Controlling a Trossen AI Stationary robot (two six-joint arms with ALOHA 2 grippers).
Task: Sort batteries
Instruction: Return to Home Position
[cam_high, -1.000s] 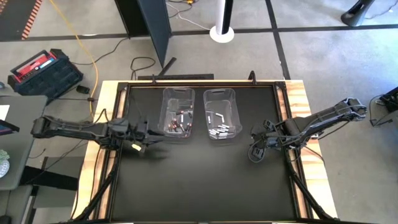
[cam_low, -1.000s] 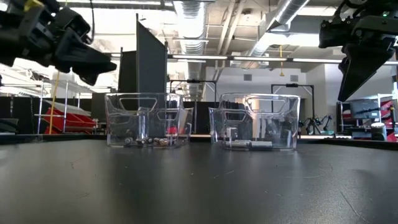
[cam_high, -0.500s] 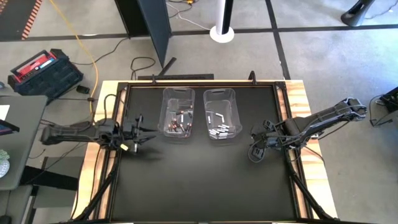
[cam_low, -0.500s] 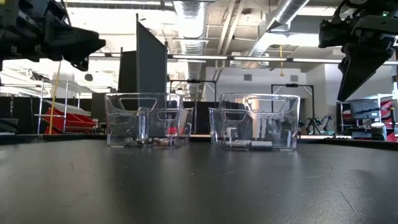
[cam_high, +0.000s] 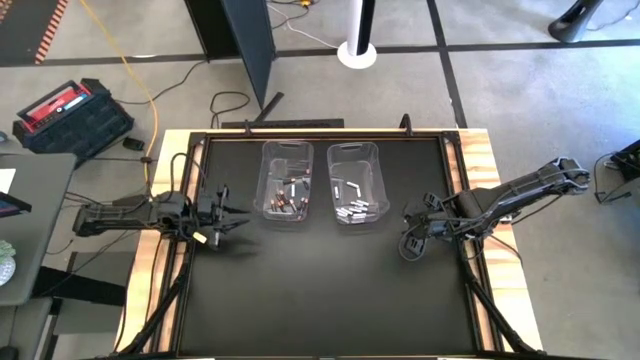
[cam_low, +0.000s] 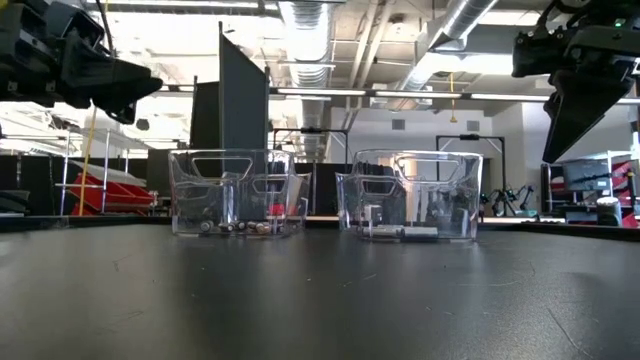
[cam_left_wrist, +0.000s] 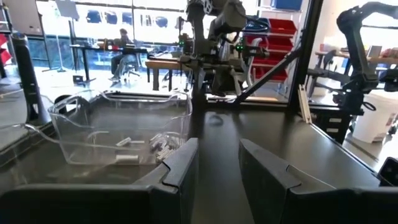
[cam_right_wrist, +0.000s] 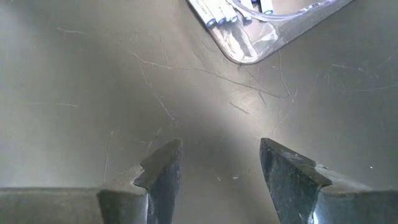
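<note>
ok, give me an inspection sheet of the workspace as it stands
Surface: black table top, bare apart from the left bin and right bin.
Job's things: dark batteries in the left bin, white batteries in the right bin; none loose.
Clutter: nothing seen.
Grippers: left gripper open, empty, at the table's left edge; right gripper open, empty, right of the bins.
Cables: yellow cable and black cable on the floor.
Surroundings: red case, dark panel, white post base.

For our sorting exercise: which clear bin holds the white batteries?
The right bin in the high view; the left bin holds dark, red-marked batteries.
</note>
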